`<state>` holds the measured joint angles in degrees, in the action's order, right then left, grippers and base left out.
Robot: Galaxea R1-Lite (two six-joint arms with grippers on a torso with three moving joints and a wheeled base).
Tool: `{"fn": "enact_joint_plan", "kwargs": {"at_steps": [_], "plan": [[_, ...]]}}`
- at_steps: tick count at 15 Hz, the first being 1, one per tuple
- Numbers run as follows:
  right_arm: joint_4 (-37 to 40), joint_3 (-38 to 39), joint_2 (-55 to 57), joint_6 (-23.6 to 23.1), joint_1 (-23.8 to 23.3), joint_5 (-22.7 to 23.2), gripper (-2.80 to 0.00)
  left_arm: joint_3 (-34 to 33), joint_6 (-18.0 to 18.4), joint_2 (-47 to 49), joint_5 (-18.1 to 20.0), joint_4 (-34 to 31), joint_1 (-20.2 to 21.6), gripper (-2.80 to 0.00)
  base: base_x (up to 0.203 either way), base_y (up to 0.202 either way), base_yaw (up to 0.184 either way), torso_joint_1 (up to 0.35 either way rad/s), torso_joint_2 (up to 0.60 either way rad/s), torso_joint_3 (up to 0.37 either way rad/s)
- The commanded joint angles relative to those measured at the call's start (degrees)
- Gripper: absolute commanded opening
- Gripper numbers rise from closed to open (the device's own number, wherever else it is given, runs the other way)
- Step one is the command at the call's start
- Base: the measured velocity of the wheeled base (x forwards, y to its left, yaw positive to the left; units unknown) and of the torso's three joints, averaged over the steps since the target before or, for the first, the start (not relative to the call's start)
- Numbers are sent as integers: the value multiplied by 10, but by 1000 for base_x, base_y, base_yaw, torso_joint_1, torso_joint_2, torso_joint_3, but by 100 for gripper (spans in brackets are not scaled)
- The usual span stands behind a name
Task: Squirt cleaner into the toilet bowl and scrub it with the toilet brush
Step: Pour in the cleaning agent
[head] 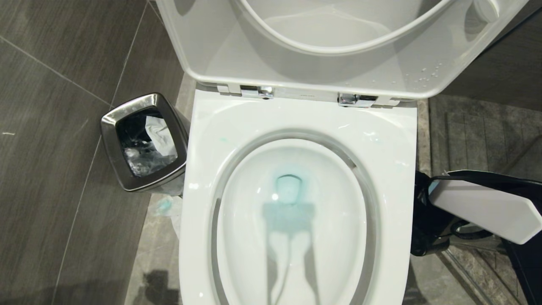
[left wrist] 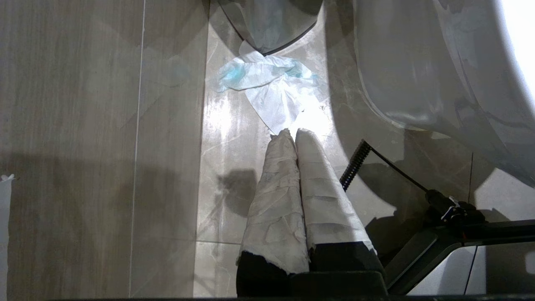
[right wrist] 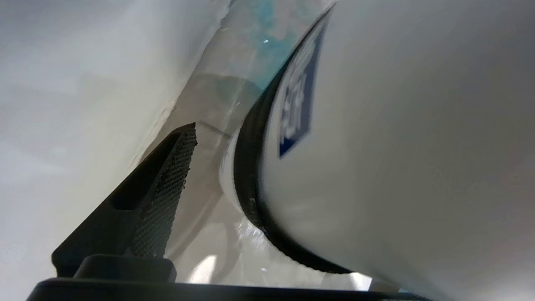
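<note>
Evidently the squirting step is judged done: blue-tinted water is seen at the bottom of the toilet bowl, and fetching the brush is judged to be the step in hand.

The toilet bowl is found straight ahead of the robot, opening upward, with its lid raised behind it. Its long axis runs from the hinges towards the robot. A waste bin is noted just beside the bowl, on its left.

The right arm is held low, to the right of the bowl. The right tool is spread wide. Only one black finger is shown, standing apart from a large white thing with a blue label, which cannot be identified. No grip is seen.

The left tool is clenched and empty, pointed at the floor left of the bowl, near a crumpled tissue.

The toilet brush is not seen in any view. The next move is judged to call for the handle to be located and centred between the open fingers before closing.
</note>
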<state>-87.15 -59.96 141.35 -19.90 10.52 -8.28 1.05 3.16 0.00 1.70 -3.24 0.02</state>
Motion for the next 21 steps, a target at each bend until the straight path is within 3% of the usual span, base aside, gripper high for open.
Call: {"fn": "enact_joint_plan", "kwargs": {"at_steps": [1, 21], "plan": [[-5, -16, 12, -1, -2, -9, 0, 0, 0, 0, 1, 0, 0, -280, 0, 0, 0, 0, 0, 0], [-5, -14, -4, 6, -18, -9, 0, 0, 1, 0, 1, 0, 0, -280, 0, 0, 0, 0, 0, 0]]}}
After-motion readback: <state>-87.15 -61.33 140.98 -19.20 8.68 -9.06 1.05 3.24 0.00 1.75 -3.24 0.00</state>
